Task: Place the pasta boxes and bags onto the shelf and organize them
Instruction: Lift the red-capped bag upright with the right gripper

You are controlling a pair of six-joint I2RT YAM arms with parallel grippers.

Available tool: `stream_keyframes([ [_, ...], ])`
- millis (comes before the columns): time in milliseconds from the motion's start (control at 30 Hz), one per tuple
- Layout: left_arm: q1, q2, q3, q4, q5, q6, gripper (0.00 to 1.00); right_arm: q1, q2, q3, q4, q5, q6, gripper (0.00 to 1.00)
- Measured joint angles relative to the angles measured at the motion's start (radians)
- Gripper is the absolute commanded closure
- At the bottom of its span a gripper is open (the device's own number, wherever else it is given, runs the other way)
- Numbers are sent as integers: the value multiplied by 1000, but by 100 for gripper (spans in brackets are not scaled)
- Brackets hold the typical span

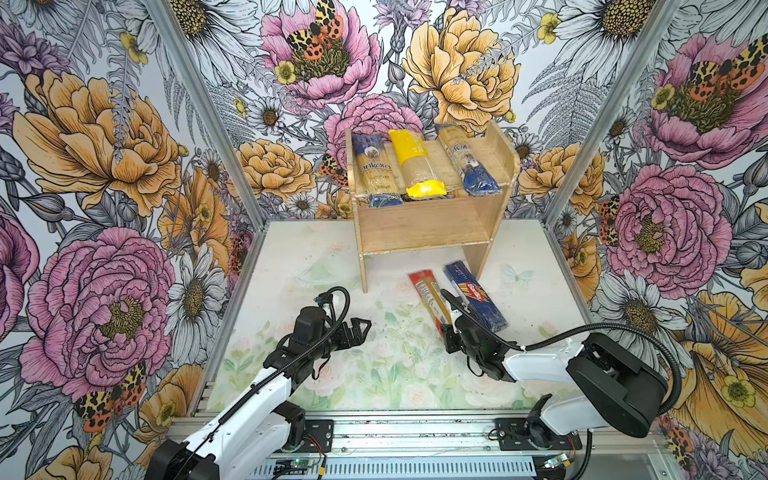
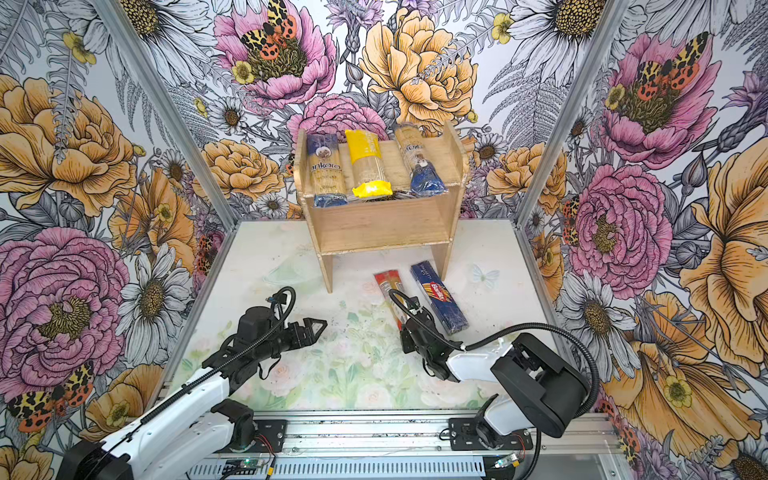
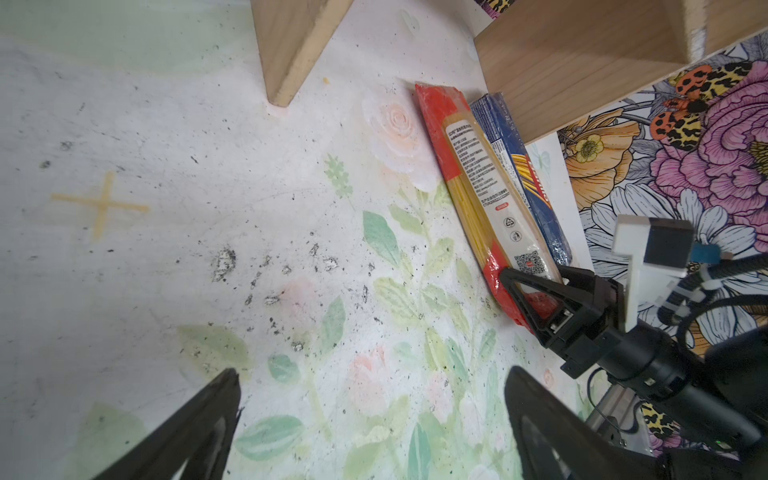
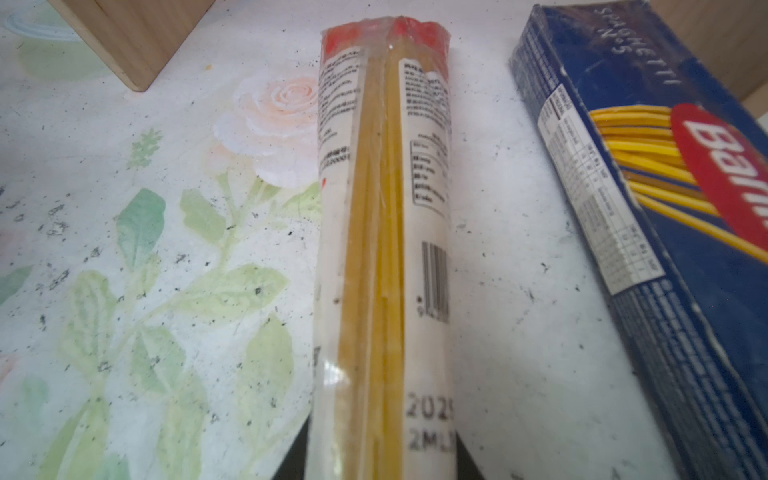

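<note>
Plainly the right fingers [image 3: 509, 277] are clamped on the red pack's [image 1: 426, 293] near end, on the table [image 1: 291, 270] before the shelf [image 1: 424, 226]. Gripped so far out, it may droop or slip. Left fingers [image 1: 359, 326] gape empty.

Near the light wooden shelf [image 1: 419, 226]: red-ended pack [image 1: 427, 293], yellow strands inside; dark blue Barilla pack [image 1: 476, 301], red logo.

The right claw [image 1: 446, 330] hides the red-ended pack's [image 1: 426, 291] near end; the Barilla pack's [image 4: 665, 249] logo is cropped.
</note>
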Motion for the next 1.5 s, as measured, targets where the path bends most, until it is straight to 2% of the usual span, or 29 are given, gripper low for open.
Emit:
stream_keyframes([
  [700,7,-23,-11,-4,0,0,1,1,-425,-30,-288,-10,-7,100],
  [900,7,-23,-14,-4,0,0,1,8,-470,58,-452,-3,-7,100],
  [1500,7,-38,-15,-4,0,-3,1,59,-560,214,-695,-3,-7,100],
])
